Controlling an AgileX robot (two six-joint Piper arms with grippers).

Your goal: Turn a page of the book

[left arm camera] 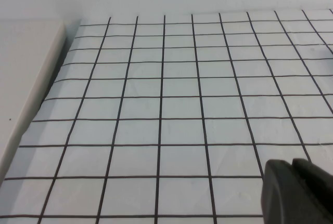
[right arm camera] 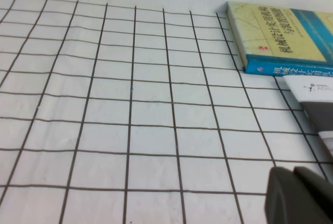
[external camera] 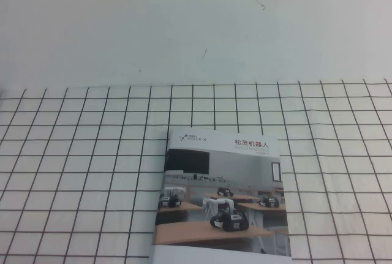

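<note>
Tablecloth [external camera: 73, 154], white fabric ruled with a black grid, covers the whole work surface below a plain white wall [external camera: 184, 25]. On it lies the closed white-covered booklet [external camera: 222, 199] with the classroom robot photograph on its front, near the robot's edge of the table and a little right of centre; its long axis runs away from the robot, spine along the left side, free page edge on the right.

Neither arm shows in the high view. The right gripper [right arm camera: 299, 195] appears only as a dark tip in its own wrist view, hovering above bare cloth; it is clenched on nothing. The corner of the booklet [right arm camera: 312, 91] sits just ahead of it and to one side, with a yellow and blue hardcover book [right arm camera: 281, 39] lying flat farther beyond it. The left gripper [left arm camera: 296, 193] is likewise a dark tip over empty grid, clenched too, and only a sliver of the booklet is visible from its camera.

So the right arm looks nearer, and the free edge faces its side; a reach in from the right to lift the cover and sweep it leftward over the spine seems the natural move.
</note>
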